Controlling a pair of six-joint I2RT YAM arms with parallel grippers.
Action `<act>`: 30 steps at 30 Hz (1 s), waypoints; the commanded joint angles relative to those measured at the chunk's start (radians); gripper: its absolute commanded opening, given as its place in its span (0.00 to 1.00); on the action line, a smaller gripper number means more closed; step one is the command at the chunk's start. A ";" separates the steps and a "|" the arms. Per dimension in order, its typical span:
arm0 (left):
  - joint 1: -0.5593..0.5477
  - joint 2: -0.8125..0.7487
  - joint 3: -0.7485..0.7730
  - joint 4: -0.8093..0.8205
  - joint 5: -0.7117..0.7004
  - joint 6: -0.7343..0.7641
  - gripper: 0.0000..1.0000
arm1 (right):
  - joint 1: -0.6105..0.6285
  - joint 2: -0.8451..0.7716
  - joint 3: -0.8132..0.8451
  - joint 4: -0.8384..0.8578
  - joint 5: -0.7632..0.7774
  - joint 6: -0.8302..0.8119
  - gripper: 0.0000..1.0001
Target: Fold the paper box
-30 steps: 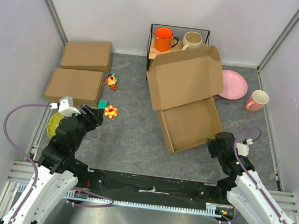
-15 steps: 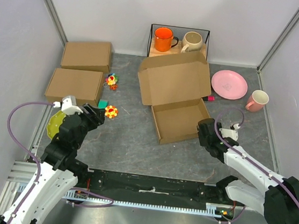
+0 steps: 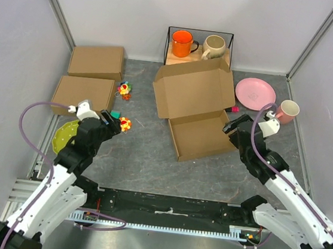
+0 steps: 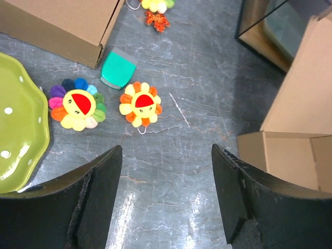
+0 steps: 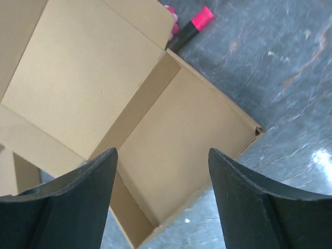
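While the right pincer [image 3: 232, 129] is hovering with its jaws spread wide and gripping nothing, the box [image 3: 201, 139] is sitting near the middle of the desk [image 3: 150, 159], just to that pincer's left. Its tray is lying open side up, and its lid [image 3: 191, 94] is standing up from the far long edge, tipping back away from the arms. The tray's long axis is running roughly left to right across the desk, skewed a little so that the right end is lying slightly farther from the arm bases. The right pincer is hanging over that right end, close to the short wall, and its wrist camera is looking at a slant into the tray between the two fingers. A pink marker [image 5: 189, 26] is lying on the desk just past the lid's corner.

The left pincer [image 3: 110, 123] is likewise released and empty. It is hovering near two flower toys [image 4: 141, 104], well apart from the box's left end. The right arm is therefore the nearer one by a clear margin.

Since the hinge is running along the long axis, the lid is probably going to have to swing toward the arms. Its free edge is lying beyond and to the left of the right pincer, so the reach looks like one going up and over the tray.
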 commanded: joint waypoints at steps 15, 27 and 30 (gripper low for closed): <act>0.035 0.825 0.387 0.074 0.038 0.014 0.74 | 0.000 -0.276 -0.111 0.114 -0.355 -0.537 0.75; 0.049 1.009 0.419 0.078 0.006 -0.060 0.88 | 0.000 -0.314 -0.088 0.128 -0.375 -0.609 0.76; 0.058 1.031 0.422 0.068 -0.014 -0.092 0.89 | 0.000 -0.294 -0.086 0.136 -0.381 -0.609 0.76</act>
